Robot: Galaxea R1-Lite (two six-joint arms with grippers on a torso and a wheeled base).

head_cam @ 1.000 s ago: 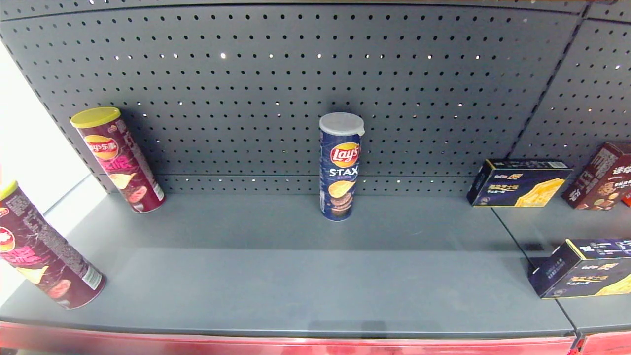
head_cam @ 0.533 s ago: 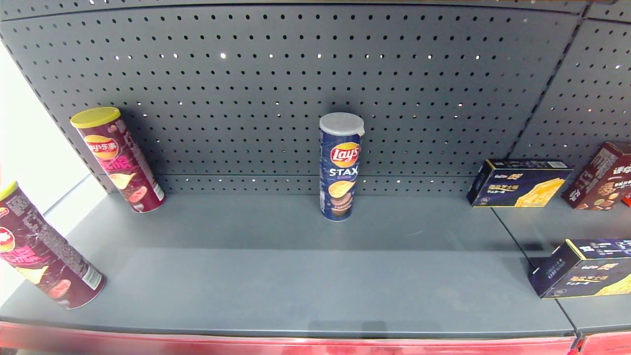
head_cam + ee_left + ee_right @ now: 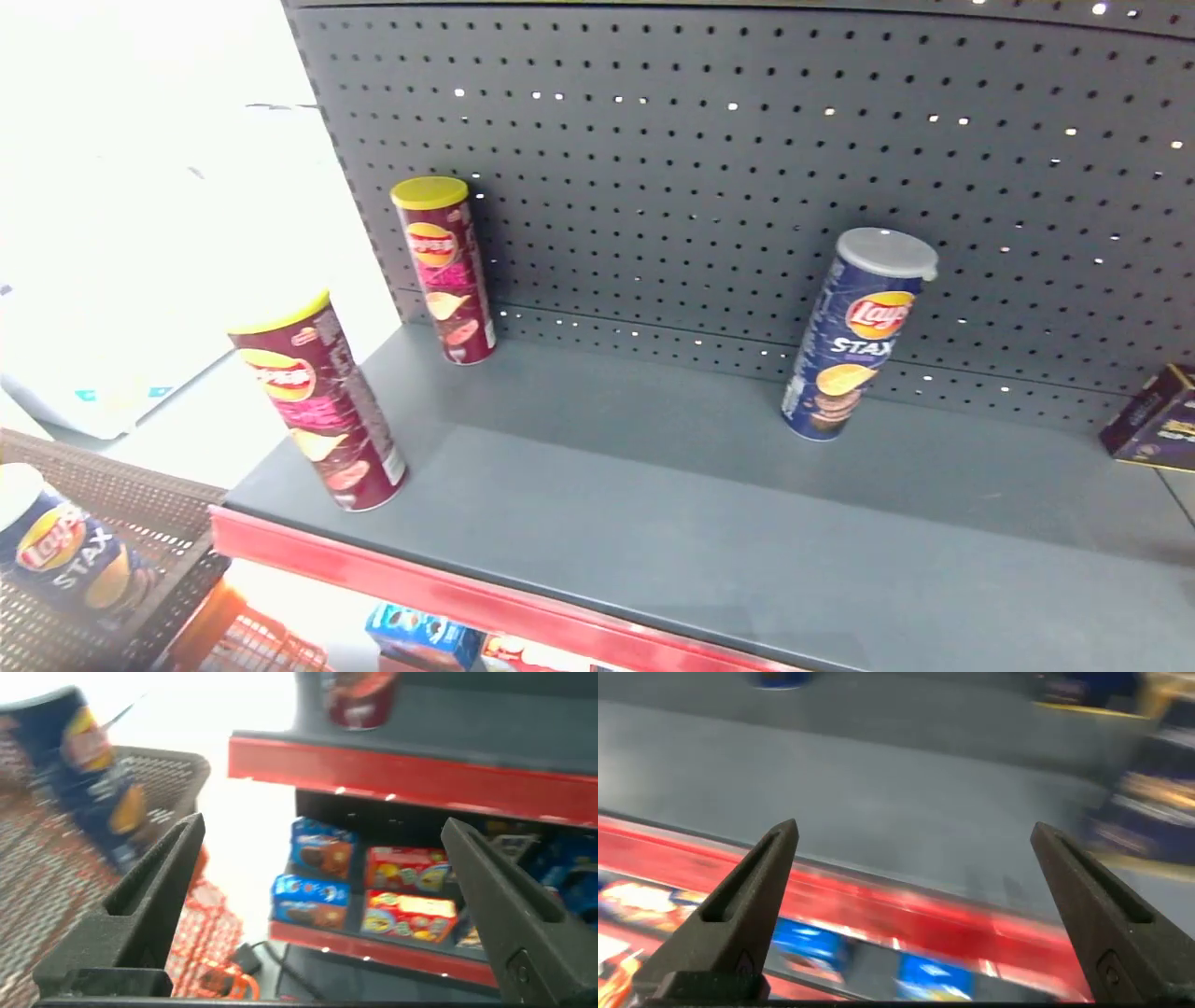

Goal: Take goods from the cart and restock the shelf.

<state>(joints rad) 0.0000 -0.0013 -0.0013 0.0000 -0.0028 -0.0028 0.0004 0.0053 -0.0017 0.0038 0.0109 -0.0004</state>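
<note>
A dark blue cylindrical chip can [image 3: 58, 560] sits in the brown wire-mesh cart [image 3: 121, 490] beside the grey metal shelf [image 3: 653, 532]. On the shelf stand a second blue can [image 3: 854, 341], a rear maroon yellow-lidded can [image 3: 446, 271] and a front maroon can [image 3: 317, 401]. The left gripper [image 3: 320, 827] is spread wide near the cart, and the right gripper [image 3: 913, 829] gapes equally above the shelf edge.

On the grey metal shelf [image 3: 653, 523] before me stand a dark blue clear-lidded chip can [image 3: 854, 336], a maroon yellow-lidded can at the back [image 3: 446, 271] and another maroon can near the front edge [image 3: 317, 401]. To my left, a second blue can [image 3: 65, 560] sits in the mesh cart [image 3: 131, 490].
</note>
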